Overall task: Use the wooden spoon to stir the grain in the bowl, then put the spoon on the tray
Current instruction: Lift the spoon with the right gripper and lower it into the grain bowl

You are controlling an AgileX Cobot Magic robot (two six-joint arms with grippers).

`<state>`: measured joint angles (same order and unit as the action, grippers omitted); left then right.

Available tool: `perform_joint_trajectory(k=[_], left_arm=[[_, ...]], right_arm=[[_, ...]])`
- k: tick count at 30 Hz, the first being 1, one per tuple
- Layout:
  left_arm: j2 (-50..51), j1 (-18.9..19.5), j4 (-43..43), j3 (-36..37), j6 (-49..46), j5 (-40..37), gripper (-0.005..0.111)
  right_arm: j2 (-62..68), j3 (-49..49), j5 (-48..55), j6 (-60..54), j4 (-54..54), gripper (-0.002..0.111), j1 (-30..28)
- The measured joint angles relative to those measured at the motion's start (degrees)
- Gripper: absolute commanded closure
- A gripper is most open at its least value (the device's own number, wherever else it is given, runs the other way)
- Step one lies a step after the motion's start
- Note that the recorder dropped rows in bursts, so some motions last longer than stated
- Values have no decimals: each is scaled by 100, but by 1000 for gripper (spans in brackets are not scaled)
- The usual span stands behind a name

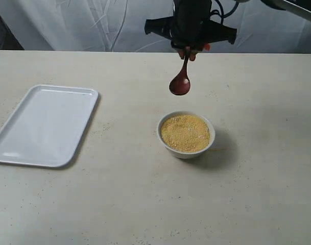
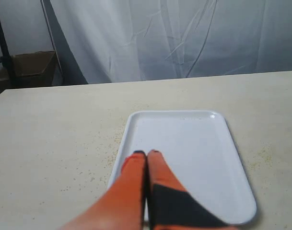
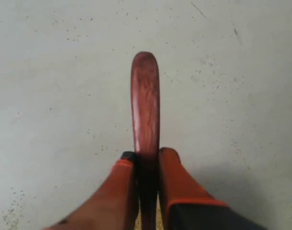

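Note:
My right gripper is shut on the handle of the dark reddish-brown wooden spoon, which hangs bowl-down in the air, above and behind the white bowl. Yellow grain fills that bowl to near its rim. In the right wrist view the wooden spoon sticks out from between the orange fingers of the right gripper over bare table. The white tray lies at the left. My left gripper is shut with nothing in it, in the air short of the tray; it is out of the exterior view.
Loose grains are scattered on the beige table round the tray and bowl. A white curtain hangs behind the table's far edge. In the left wrist view a cardboard box stands beyond the table.

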<state>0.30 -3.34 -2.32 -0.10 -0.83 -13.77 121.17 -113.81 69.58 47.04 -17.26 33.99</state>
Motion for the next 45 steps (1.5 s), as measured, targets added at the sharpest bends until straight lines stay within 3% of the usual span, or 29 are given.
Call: perform_joint_trajectory(k=[5, 8, 13, 18, 40, 43, 45], left_arm=[[0, 0, 0, 0, 0, 12, 107], [0, 0, 0, 0, 0, 12, 107], [0, 0, 0, 0, 0, 12, 107], [0, 0, 0, 0, 0, 12, 107], [0, 0, 0, 0, 0, 12, 107], [0, 0, 0, 0, 0, 12, 107], [0, 0, 0, 0, 0, 12, 107]], right_arm=[[-204, 253, -12, -512, 293, 108, -127], [-722, 1150, -180, -513, 641, 108, -474], [-1415, 3056, -2358, 147, 1096, 108, -508], [-1424, 3749, -2931, 1134, 566, 108, -508], [-1424, 4807, -4272, 2526, -204, 107, -508], [-1424, 4892, -4271, 2723, -355, 95, -508], [-1424, 4905, -4290, 2766, -413, 80, -508]])
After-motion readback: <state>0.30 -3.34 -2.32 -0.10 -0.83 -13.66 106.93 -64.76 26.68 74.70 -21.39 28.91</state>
